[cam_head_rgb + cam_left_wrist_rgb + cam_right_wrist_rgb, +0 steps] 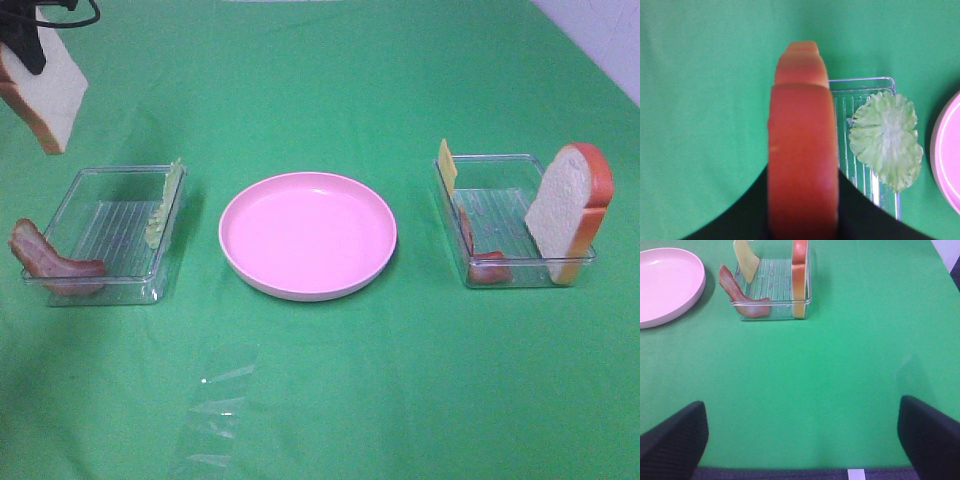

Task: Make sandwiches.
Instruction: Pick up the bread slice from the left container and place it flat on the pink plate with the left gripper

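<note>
My left gripper (27, 45) is raised at the far left, shut on a white bread slice (45, 95) with an orange-brown crust (802, 150). Below it a clear tray (110, 290) holds a bacon strip (50, 262) and a lettuce leaf (165, 205) leaning on its wall. The right tray (515, 282) holds a second bread slice (570, 210) on edge, a cheese slice (446, 165) and bacon (485, 265). My right gripper (800, 440) is open over bare cloth, well short of that tray (772, 302), and is outside the exterior view.
An empty round pink plate (307, 235) sits between the two trays. A shiny clear strip (215, 410) lies on the green cloth near the front. A white wall corner (600, 40) shows at the back right.
</note>
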Robot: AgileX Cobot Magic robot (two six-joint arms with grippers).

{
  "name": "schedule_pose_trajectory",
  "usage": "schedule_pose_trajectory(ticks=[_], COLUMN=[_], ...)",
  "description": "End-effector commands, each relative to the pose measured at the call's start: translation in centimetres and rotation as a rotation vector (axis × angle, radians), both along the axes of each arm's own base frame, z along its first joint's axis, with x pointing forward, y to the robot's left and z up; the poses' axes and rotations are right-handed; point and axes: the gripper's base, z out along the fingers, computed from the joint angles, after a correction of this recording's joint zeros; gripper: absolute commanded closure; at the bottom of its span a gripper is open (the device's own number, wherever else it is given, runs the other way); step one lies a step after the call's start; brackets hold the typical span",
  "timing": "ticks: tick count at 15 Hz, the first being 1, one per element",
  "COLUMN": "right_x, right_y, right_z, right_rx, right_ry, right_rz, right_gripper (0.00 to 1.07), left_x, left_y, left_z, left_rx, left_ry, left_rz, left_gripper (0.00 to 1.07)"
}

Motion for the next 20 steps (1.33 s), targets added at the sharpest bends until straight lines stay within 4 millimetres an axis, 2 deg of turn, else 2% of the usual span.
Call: schedule_pose_trajectory(ticks=[1, 8, 9, 12, 14, 15, 16, 17, 20], right_x=[-0.1, -0.1, -0.1, -0.1, -0.1, -0.1, -0.1, -0.1, -0.1], right_y=[0.0, 0.0, 0.0, 0.0, 0.0, 0.0, 0.0, 0.0, 0.0], right_z=[-0.1, -0.1, -0.1, -0.1, -0.1, -0.1, -0.1, -0.1, -0.1], right_rx=[-0.006, -0.006, -0.006, -0.006, -0.006, -0.006, -0.006, -0.006, -0.006], right_ry=[-0.012, -0.012, -0.012, -0.012, -0.012, -0.012, -0.012, -0.012, -0.012], right_rz=[-0.001, -0.001, -0.001, -0.001, -0.001, -0.001, -0.001, -0.001, -0.001], right_gripper=[0.09, 0.09, 0.09, 0.09, 0.09, 0.09, 0.09, 0.09, 0.09], left_x=[-1.3, -1.5, -1.6, -1.7, -1.5, -1.4, -1.2, -0.6, -0.3], left_y=[-0.6, -3.3, -4.9, -8.7, -11.6, -12.2, -13.7, -16.1, -18.3], left_z=[0.9, 1.5, 1.8, 1.1, -0.9, -1.5, -2.6, -5.6, -9.6], left_rx=[-0.05, -0.34, -0.444, -0.493, -0.498, -0.507, -0.536, -0.618, -0.641], left_ry=[0.068, 0.075, 0.065, 0.061, 0.105, 0.111, 0.127, 0.188, 0.268], left_rz=[-0.006, -0.118, -0.178, -0.279, -0.321, -0.323, -0.331, -0.323, -0.3], left_gripper=[1.07, 1.07, 1.07, 1.07, 1.07, 1.07, 1.07, 1.07, 1.07])
